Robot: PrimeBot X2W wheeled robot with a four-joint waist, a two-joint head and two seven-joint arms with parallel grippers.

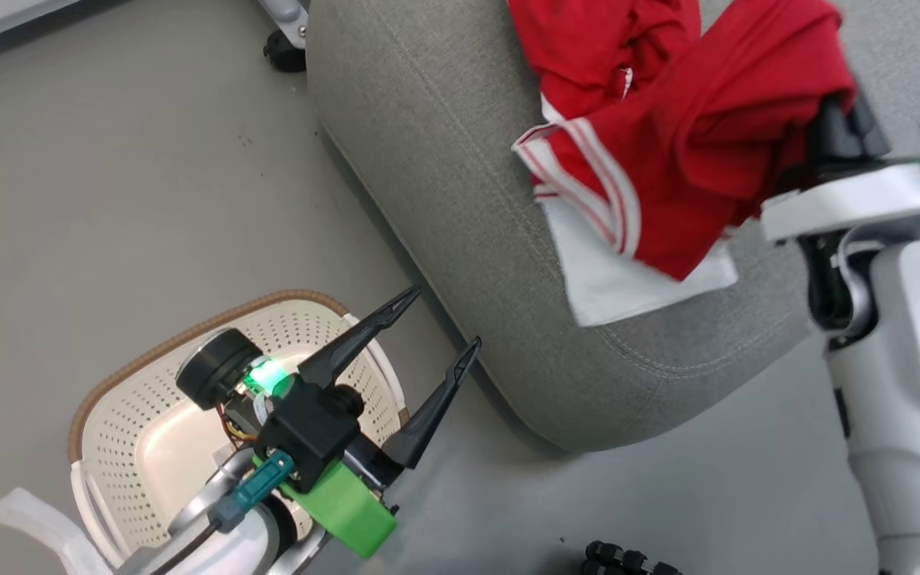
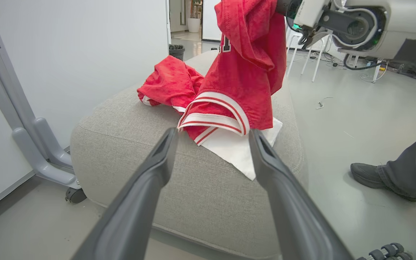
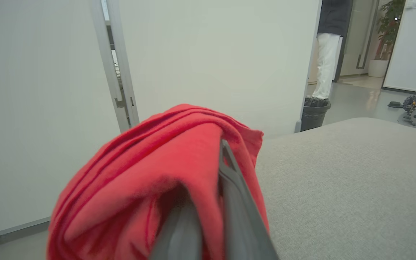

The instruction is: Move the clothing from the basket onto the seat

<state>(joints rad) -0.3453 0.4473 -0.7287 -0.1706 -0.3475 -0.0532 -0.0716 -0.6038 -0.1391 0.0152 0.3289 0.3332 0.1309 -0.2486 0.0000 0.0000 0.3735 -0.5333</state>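
Note:
The cream perforated basket [image 1: 140, 423] with a brown rim stands on the floor at the lower left, and its visible inside holds nothing. My left gripper [image 1: 446, 317] hangs open just past the basket's rim, fingers pointing at the grey seat [image 1: 460, 200]. In the left wrist view the left gripper [image 2: 212, 133] is empty. My right gripper [image 3: 208, 187] is shut on a red garment [image 1: 699, 136] with striped bands and white trim. The garment hangs over the seat [image 2: 193, 187], its white hem resting on the cushion. A second red piece [image 2: 170, 81] lies crumpled on the seat behind it.
A grey partition foot with a caster [image 2: 45, 151] stands left of the seat. A person's shoe and trouser leg [image 2: 370, 175] are on the floor to its right. Another person [image 3: 325, 54] stands beyond a dark bin [image 3: 312, 115]. Black wheels [image 1: 620, 559] sit at the bottom edge.

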